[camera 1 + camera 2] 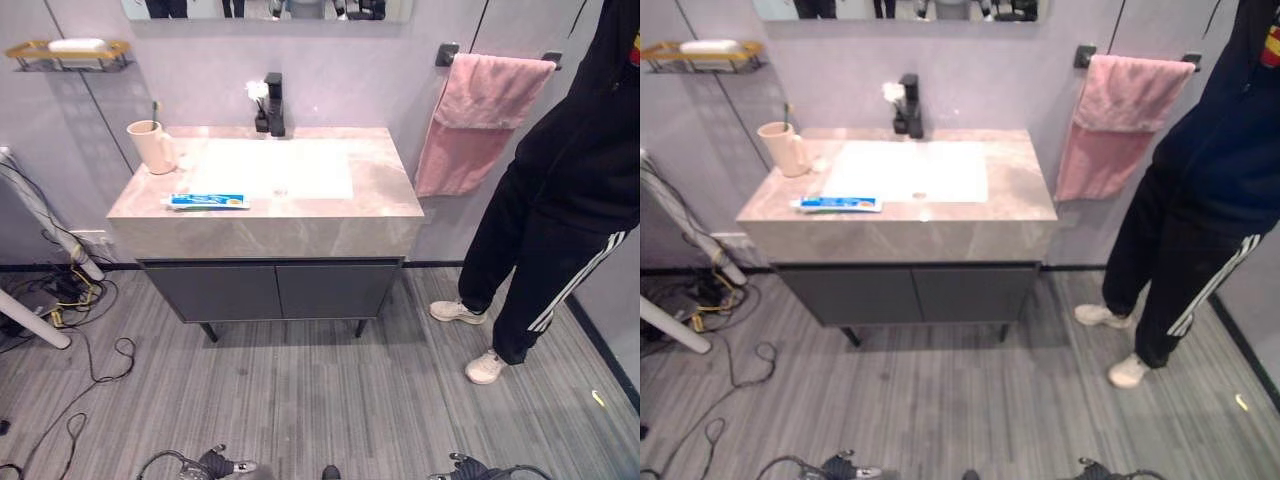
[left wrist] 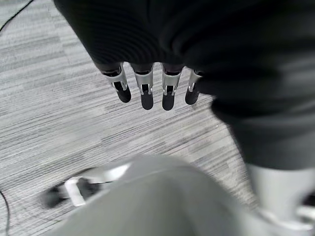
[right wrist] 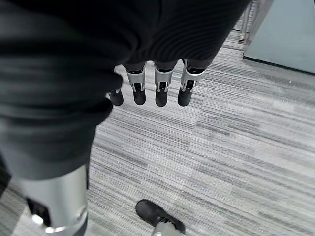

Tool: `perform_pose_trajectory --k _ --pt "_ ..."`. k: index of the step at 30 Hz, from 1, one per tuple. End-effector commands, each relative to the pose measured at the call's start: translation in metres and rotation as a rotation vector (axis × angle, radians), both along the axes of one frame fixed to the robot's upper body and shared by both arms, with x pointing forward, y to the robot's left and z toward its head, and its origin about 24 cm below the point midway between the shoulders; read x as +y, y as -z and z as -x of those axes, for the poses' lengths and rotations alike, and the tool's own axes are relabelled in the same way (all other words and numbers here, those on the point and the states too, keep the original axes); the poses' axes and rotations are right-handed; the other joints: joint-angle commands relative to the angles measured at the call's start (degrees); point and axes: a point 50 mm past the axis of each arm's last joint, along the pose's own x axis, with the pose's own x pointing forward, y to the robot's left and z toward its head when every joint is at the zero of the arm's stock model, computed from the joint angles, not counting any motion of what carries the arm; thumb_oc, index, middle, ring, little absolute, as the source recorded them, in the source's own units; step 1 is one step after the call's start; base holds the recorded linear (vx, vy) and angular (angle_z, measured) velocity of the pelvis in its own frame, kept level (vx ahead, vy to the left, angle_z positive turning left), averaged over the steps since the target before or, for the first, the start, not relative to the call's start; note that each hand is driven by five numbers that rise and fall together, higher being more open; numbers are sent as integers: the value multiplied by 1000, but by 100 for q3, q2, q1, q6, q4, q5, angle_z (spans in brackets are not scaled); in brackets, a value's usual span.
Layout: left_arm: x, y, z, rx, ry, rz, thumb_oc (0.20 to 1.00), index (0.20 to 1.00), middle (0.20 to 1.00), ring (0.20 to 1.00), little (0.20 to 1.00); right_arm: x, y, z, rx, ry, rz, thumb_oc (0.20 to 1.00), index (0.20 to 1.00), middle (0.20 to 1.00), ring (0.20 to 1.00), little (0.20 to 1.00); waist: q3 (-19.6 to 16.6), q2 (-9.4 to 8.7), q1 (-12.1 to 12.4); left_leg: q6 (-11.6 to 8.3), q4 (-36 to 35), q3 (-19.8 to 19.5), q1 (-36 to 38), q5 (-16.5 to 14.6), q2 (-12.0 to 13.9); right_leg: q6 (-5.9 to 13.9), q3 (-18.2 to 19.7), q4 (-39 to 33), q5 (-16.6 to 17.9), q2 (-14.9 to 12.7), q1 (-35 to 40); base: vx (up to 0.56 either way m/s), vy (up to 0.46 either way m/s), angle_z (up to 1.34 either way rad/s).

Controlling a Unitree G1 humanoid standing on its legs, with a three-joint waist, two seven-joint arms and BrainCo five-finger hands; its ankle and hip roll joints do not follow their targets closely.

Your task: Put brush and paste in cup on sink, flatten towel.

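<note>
Robot hands slack, holding nothing; eye views: paste beside cup

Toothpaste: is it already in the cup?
No, the toothpaste lies flat on the counter's front edge, apart from the cup.

Cup at worktop's left rear, left of basin; paste lying before it at front edge. Tap behind basin; towel hung on wall right of worktop, person beside
</note>
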Motion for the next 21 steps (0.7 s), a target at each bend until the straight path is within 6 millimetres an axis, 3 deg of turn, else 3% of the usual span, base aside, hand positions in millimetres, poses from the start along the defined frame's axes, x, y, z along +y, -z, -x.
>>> perform_pose_trajectory --k 1,2,4,6,8,11,14,15,17,18,19,20,21 --pt "5 -4 -8 -41 -9 -29 1000 1000 1000 1000 1000 -18 -4 9 8 3 58 1000 1000 1000 1000 1000 48 155 41 300 -1735 205 796 179 -253 941 388 368 108 -308 -345 322 113 -30" --pt "6 -4 -8 -45 -8 -34 1000 1000 1000 1000 1000 -17 -4 8 9 -11 60 1000 1000 1000 1000 1000 41 197 108 293 -2200 104 758 336 -208 961 442 354 41 -276 -242 355 157 -31" --pt "9 -4 -6 -41 -11 -45 1000 1000 1000 1000 1000 -15 -4 5 -3 -38 62 1000 1000 1000 1000 1000 36 366 265 76 -3437 -167 552 1084 105 1000 637 277 -202 -196 130 487 225 -38" --pt "12 -3 1 -20 -18 -51 1000 1000 1000 1000 1000 -14 -4 3 -11 -37 58 1000 1000 1000 1000 1000 -13 426 282 -50 -3726 -129 512 1272 257 1050 771 291 -350 -202 318 365 170 -65" --pt "13 -2 6 1 -12 -55 1000 1000 1000 1000 1000 -13 -4 4 -9 -43 53 1000 1000 1000 1000 1000 -74 460 286 -47 -3728 -85 636 1316 298 1087 866 302 -424 -212 427 249 148 -52" --pt "14 1 17 43 9 -65 1000 1000 1000 1000 1000 -8 -2 5 1 -62 46 1000 1000 1000 1000 1000 -244 474 297 63 -3545 -150 779 1231 143 1197 1005 509 -571 -444 585 351 286 -57" --pt "11 2 18 50 42 -61 1000 1000 1000 1000 1000 -4 1 10 14 -58 30 1000 1000 1000 1000 1000 -321 412 277 260 -3194 -4 762 913 -104 1320 1072 844 -541 -737 548 264 265 -44" --pt "11 2 18 50 59 -63 1000 1000 1000 1000 1000 -2 1 9 12 -67 27 1000 1000 1000 1000 1000 -330 406 278 327 -3094 49 770 797 -171 1363 1087 1044 -449 -816 449 235 345 -1" --pt "9 0 10 30 112 -77 1000 1000 1000 1000 1000 5 0 -2 -21 -111 19 1000 1000 1000 1000 1000 -233 424 266 500 -3038 132 931 613 -358 1382 1083 2053 340 -942 -128 159 282 2" --pt "9 0 10 30 112 -77 1000 1000 1000 1000 1000 5 0 -2 -22 -111 19 1000 1000 1000 1000 1000 -232 422 270 500 -3039 137 931 614 -358 1382 1089 2066 335 -942 -137 38 180 -8" --pt "9 -1 8 21 118 -78 1000 1000 1000 1000 1000 9 -1 -10 -40 -133 11 1000 1000 1000 1000 1000 -113 481 252 551 -3090 180 1045 596 -326 1346 951 2513 546 -913 -397 87 259 2" --pt "11 -1 9 29 126 -86 1000 1000 1000 1000 1000 15 -2 -18 -67 -151 -2 1000 1000 1000 1000 1000 -19 629 152 562 -3300 153 1288 594 -301 1335 838 2912 446 -650 -773 150 324 3" --pt "11 0 10 36 131 -87 1000 1000 1000 1000 1000 18 -2 -21 -80 -156 -12 1000 1000 1000 1000 1000 14 666 94 571 -3370 109 1389 593 -318 1293 845 2979 294 -383 -939 222 271 -1"
